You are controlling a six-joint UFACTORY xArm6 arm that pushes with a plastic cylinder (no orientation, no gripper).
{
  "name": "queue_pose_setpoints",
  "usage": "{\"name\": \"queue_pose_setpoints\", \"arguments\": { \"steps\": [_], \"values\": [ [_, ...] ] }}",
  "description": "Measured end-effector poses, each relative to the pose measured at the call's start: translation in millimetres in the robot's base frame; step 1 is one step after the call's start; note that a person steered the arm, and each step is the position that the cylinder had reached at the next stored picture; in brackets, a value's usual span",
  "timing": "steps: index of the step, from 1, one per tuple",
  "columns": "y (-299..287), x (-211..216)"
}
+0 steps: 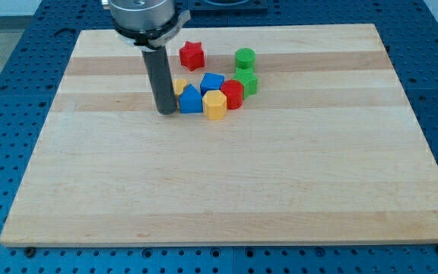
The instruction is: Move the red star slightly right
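The red star (192,55) lies near the view's top, a little left of centre, apart from the other blocks. My tip (166,111) rests on the wooden board (219,175), below and left of the red star. The tip is just left of a blue block (191,100) and seems to touch or nearly touch it. The rod hides part of a small yellow block (179,86).
A cluster sits right of the tip: a second blue block (212,82), a yellow hexagonal block (214,105), a red block (232,94), a green star-like block (247,82). A green cylinder (245,58) stands right of the red star.
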State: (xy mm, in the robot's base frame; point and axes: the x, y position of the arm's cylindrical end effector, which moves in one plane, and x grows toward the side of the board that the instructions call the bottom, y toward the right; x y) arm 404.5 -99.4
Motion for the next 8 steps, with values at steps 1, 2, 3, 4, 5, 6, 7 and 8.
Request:
{"name": "queue_pose_setpoints", "arguments": {
  "steps": [1, 2, 3, 4, 5, 6, 7, 8],
  "values": [
    [-0.4, 0.8],
    [-50.7, 2.8],
    [-113.4, -23.9],
    [-120.9, -87.3],
    [-100.3, -144.3],
    [-54.2, -176.2],
    [-28.4, -178.4],
    [-14.7, -168.1]
  ]
}}
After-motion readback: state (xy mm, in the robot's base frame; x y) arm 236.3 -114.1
